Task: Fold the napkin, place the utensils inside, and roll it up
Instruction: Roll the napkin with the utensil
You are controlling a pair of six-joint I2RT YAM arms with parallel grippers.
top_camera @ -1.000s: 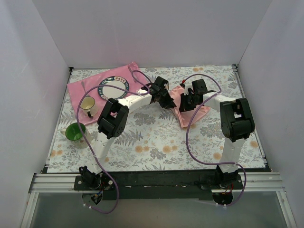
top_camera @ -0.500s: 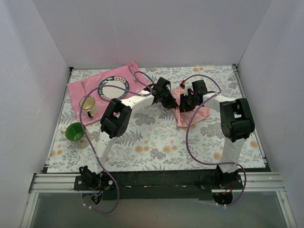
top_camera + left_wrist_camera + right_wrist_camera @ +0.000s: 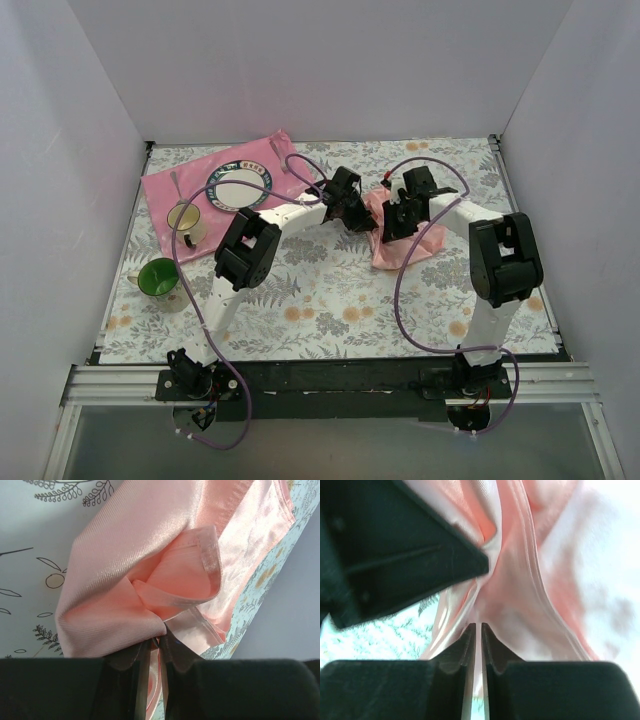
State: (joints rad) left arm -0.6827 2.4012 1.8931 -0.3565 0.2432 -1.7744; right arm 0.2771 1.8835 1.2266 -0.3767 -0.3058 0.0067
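Observation:
The napkin [image 3: 408,240] is a pale salmon-pink shiny cloth, bunched and partly lifted right of the table's middle. My left gripper [image 3: 356,212] is at its left edge, and in the left wrist view it [image 3: 156,639] is shut on a gathered fold of the napkin [image 3: 125,580]. My right gripper [image 3: 396,222] is close beside it over the cloth. In the right wrist view it [image 3: 478,627] is slightly open beside a fold of the napkin [image 3: 520,595]. A thin utensil [image 3: 176,183] lies on the hot-pink mat [image 3: 160,190] at the far left.
On the mat stand a blue-rimmed plate [image 3: 238,187] and a cream mug [image 3: 186,222]. A green cup [image 3: 157,278] stands nearer, at the left edge. The floral tablecloth [image 3: 320,290] covers the table. White walls enclose three sides. The left gripper's black body [image 3: 395,550] fills the right wrist view's upper left.
My left gripper has moved right toward the right gripper, carrying its napkin edge. The napkin has bunched narrower and its lower corner has drawn in.

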